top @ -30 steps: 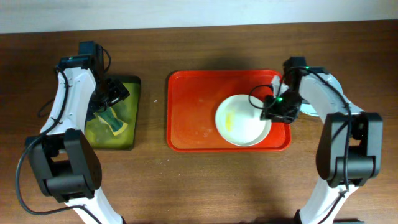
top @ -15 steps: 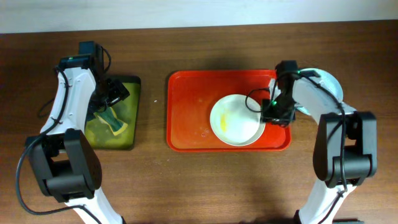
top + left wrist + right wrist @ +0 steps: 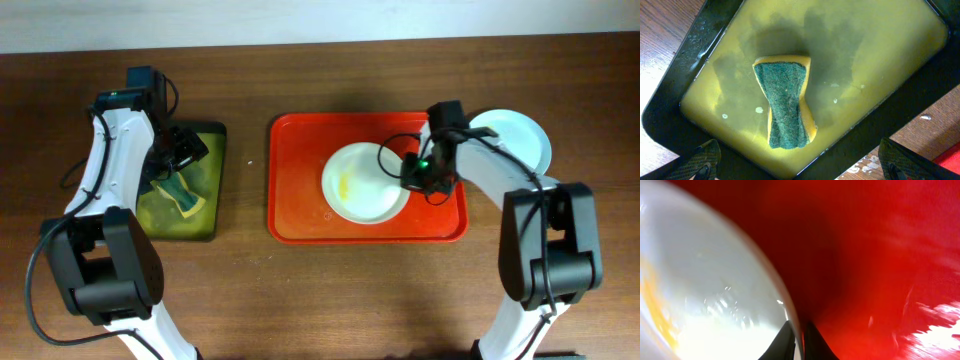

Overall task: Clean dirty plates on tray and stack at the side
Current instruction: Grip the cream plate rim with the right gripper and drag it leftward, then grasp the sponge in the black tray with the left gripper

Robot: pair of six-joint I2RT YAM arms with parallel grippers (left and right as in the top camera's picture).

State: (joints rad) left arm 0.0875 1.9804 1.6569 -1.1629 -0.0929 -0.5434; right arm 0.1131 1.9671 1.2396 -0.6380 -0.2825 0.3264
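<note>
A creamy white plate (image 3: 362,183) with a yellow smear lies in the middle of the red tray (image 3: 300,190). My right gripper (image 3: 412,176) is shut on the plate's right rim. In the right wrist view the two dark fingers (image 3: 799,341) pinch the rim of the white plate (image 3: 710,305) above the red tray (image 3: 880,255). A pale mint-blue plate (image 3: 515,140) lies on the table right of the tray. My left gripper (image 3: 172,155) hangs open over the black tray, above the sponge (image 3: 785,107); its fingertips (image 3: 800,162) are spread wide and hold nothing.
A black tray (image 3: 185,180) with yellow-green liquid and a green-and-yellow sponge (image 3: 180,193) stands at the left. Small white specks lie on the red tray's floor left of the plate. Bare brown wood surrounds both trays.
My right gripper has dragged the white plate leftward across the red tray, from its right end to its middle. The mint-blue plate behind is now uncovered. The left arm has not moved.
</note>
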